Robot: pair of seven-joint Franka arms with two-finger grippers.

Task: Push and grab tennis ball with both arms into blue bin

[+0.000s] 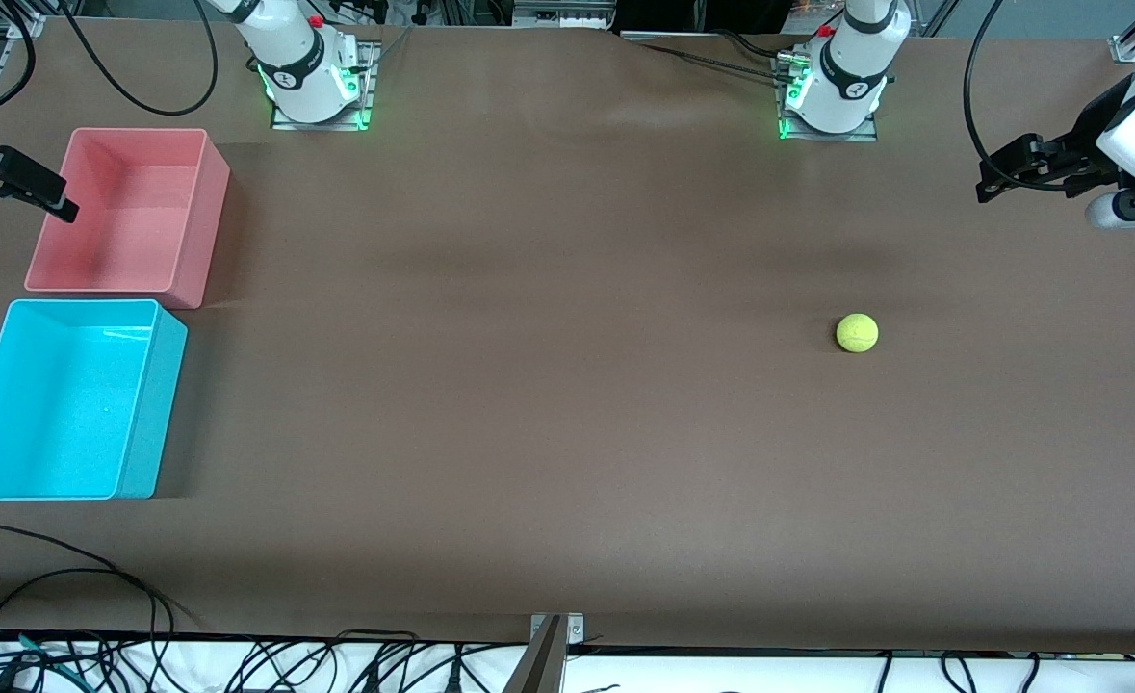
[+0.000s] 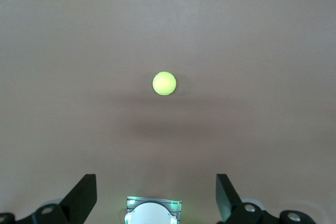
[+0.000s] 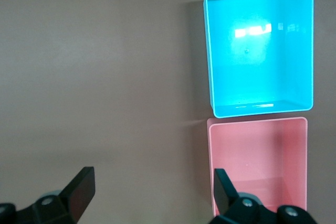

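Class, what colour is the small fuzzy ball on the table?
Yellow-green tennis ball; clearest in the front view.

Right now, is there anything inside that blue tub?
Empty. The blue bin shows only its bare floor; the tennis ball sits out on the table.

My table [image 1: 567,433] is a wide brown surface. On it the tennis ball [image 1: 857,332] lies alone toward my left arm's end, at about three o'clock from the table's middle in the front view. The blue bin [image 1: 148,404] stands at nine o'clock at my right arm's end, with the pink bin [image 1: 196,226] just beside it at its twelve o'clock, farther from the front camera.
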